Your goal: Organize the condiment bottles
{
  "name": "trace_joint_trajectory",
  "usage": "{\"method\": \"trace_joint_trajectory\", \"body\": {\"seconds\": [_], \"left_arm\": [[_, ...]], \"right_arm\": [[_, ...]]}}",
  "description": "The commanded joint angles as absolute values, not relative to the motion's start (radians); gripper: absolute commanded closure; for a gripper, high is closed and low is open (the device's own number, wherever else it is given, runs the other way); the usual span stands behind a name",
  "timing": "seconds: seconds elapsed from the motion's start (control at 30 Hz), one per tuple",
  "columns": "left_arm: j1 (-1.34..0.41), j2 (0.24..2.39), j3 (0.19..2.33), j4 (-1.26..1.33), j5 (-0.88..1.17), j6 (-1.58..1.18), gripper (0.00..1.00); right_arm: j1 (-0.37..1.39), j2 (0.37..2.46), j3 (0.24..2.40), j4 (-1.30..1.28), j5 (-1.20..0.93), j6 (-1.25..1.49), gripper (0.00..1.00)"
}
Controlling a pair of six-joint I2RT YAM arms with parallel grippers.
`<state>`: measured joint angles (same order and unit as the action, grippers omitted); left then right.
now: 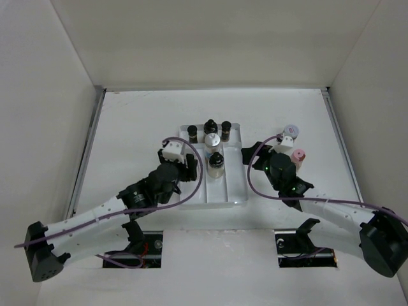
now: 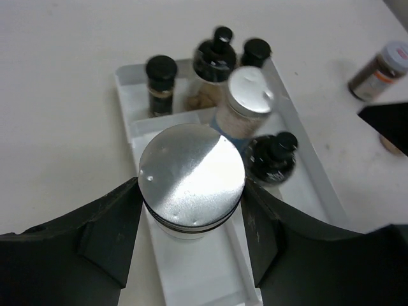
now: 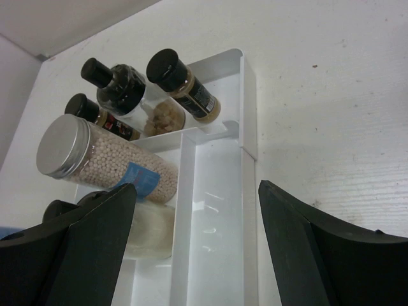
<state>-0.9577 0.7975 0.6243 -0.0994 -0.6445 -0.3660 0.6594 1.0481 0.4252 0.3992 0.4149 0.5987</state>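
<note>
The top camera is looking down from afar; both wrist cameras are peering close at the same tray (image 1: 232, 183) of condiment bottles (image 1: 212, 139).

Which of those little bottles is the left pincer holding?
The pale jar with the broad silver lid, clamped in the left pincer; the other bottles stand free.

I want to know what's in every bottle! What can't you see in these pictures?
Silver-lidded jar in the left gripper: left wrist view, its own lid hides what is inside.
Pink-capped bottle: top view, the right arm covers part of it.
Lavender-capped bottle: left wrist view, blurred, label unreadable.
Bottles in the tray: top view, labels too small to read.
</note>
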Motion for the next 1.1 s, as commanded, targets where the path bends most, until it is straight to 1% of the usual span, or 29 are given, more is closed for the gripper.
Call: {"method": "trace_joint_trajectory", "body": {"seconds": [0.0, 0.1, 0.17, 0.37, 0.57, 0.8, 0.87, 0.93, 1.07], "left_arm": [[-1.070, 0.845, 0.681, 0.001, -0.612, -0.338, 0.61], [-1.159, 0.905, 0.680, 0.099, -0.617, -0.304, 0.61], [-1.188, 0.937, 0.677, 0.161, -0.614, -0.296, 0.61], [-1.200, 1.041, 0.667, 0.307, -0.560, -0.270, 0.61], [-1.199, 1.149, 0.643, 0.360, -0.551, -0.259, 0.61], [-1.208, 1.177, 0.586, 0.377, -0.548, -0.256, 0.59], [-1.213, 1.181, 0.577, 0.379, -0.548, -0.255, 0.54], [-1.220, 1.181, 0.562, 0.388, -0.558, -0.250, 0.46], [-1.216, 1.140, 0.545, 0.387, -0.589, -0.235, 0.17]], "right_arm": [[0.656, 1.061, 0.433, 0.454, 0.440, 0.594, 0.16], [0.656, 1.054, 0.428, 0.457, 0.454, 0.597, 0.16], [0.656, 1.046, 0.429, 0.453, 0.463, 0.592, 0.16], [0.656, 1.022, 0.417, 0.448, 0.483, 0.591, 0.16], [0.637, 0.996, 0.410, 0.439, 0.500, 0.591, 0.16], [0.642, 1.011, 0.442, 0.425, 0.506, 0.589, 0.16], [0.642, 1.019, 0.449, 0.422, 0.512, 0.589, 0.16], [0.642, 1.028, 0.465, 0.407, 0.520, 0.584, 0.15], [0.637, 1.049, 0.518, 0.358, 0.543, 0.583, 0.15]]}}
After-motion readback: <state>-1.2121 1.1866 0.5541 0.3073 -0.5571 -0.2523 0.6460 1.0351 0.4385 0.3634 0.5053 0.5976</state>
